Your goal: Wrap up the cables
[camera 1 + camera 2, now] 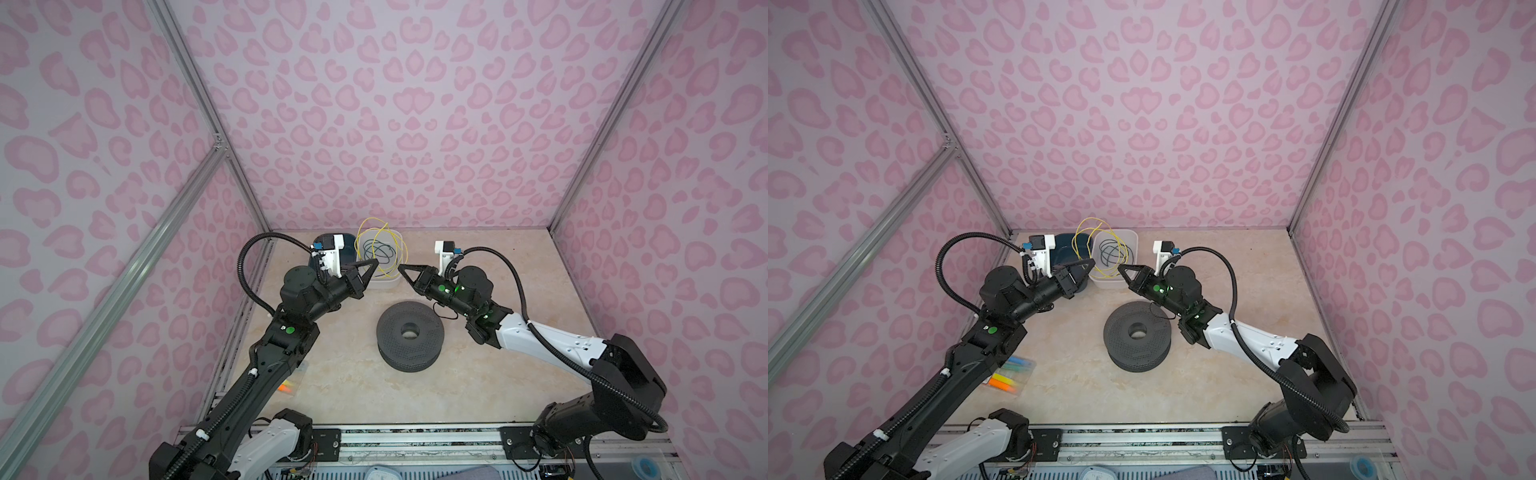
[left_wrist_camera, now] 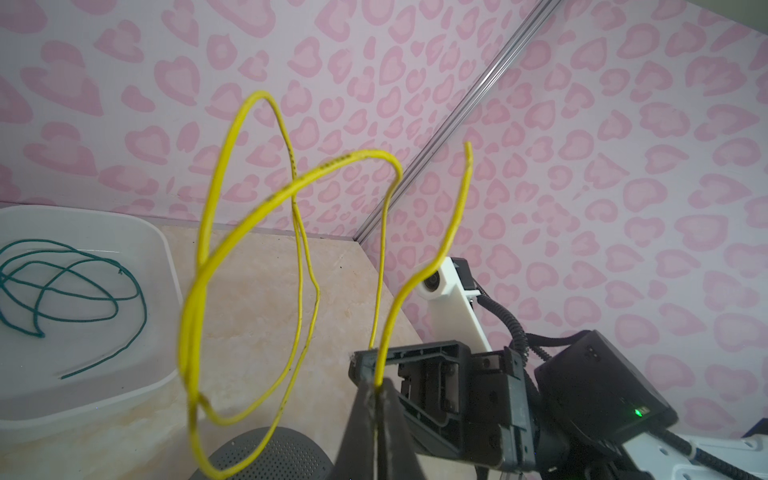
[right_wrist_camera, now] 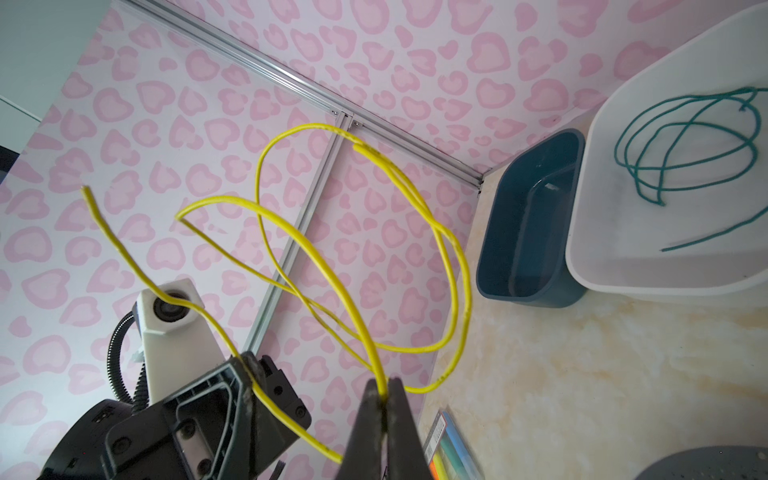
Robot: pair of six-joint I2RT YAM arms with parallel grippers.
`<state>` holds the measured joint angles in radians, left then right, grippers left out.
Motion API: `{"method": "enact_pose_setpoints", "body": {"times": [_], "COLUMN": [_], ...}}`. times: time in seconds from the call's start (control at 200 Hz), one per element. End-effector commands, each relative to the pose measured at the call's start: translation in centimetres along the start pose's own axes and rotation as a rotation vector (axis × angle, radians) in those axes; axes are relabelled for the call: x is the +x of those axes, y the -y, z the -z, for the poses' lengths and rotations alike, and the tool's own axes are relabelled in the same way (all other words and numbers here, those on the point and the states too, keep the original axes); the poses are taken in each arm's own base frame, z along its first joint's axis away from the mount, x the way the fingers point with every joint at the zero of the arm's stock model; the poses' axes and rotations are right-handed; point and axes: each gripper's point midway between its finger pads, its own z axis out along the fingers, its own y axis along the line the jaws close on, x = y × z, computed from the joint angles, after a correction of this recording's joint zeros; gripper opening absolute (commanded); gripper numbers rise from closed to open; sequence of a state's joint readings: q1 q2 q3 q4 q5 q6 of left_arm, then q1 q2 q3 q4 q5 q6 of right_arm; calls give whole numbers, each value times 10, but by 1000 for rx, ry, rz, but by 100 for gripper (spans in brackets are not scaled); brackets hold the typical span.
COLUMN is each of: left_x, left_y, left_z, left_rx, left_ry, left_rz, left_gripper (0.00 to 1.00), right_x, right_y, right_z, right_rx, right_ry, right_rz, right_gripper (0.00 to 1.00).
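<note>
Pinching the yellow cable (image 2: 349, 157) with the left gripper (image 1: 376, 261), jaws clamped on it, at seven o'clock of the white tub (image 1: 384, 284). Loops standing up between, probably to gather slack for wrapping. Pinching another stretch with the right gripper (image 1: 400, 267), jaws likewise clamped, at five o'clock. Green cable (image 2: 120, 271) lying inside the tub.

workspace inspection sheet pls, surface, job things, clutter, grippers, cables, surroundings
surface: beige marble-look tabletop, no spills seen
job's things: thin yellow cable held up in loose loops; thin dark green cable lies coiled in white plastic tub
clutter: dark grey perforated spool, dark blue plastic bin, clear case of coloured markers
grippers: left gripper and right gripper both shut on the yellow cable
cables: black corrugated hose arches off each arm
surroundings: pink heart-patterned walls
</note>
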<state>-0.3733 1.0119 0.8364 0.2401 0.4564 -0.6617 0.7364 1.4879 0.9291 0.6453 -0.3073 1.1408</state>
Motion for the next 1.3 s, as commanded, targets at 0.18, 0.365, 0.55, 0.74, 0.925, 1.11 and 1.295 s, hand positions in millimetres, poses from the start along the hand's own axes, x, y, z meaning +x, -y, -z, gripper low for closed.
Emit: {"method": "enact_pose_setpoints", "body": {"times": [0.18,0.365,0.55,0.74,0.925,1.11,1.295], "left_x": [-8,-8,-8,-8,13,32,4], "left_y": [12,8,7,8,16,13,2], "left_z": [0,1,0,-2,-15,-31,-22], "left_rx": [51,29,26,34,74,27,-112], "left_ry": [25,29,27,21,-44,-59,31], "left_rz": [-34,-28,-18,-7,1,-14,-72], "left_gripper": [4,21,20,35,57,59,57], "right_x": [-9,-16,-20,-25,-36,-32,-25], "right_y": [-11,-5,-2,13,25,20,27], "right_z": [5,15,24,33,40,35,47], "right_rx": [-40,0,41,156,234,209,264], "right_ry": [29,53,68,88,145,124,121], "right_rz": [28,54,94,165,191,174,211], "right_gripper": [0,0,0,0,0,0,0]}}
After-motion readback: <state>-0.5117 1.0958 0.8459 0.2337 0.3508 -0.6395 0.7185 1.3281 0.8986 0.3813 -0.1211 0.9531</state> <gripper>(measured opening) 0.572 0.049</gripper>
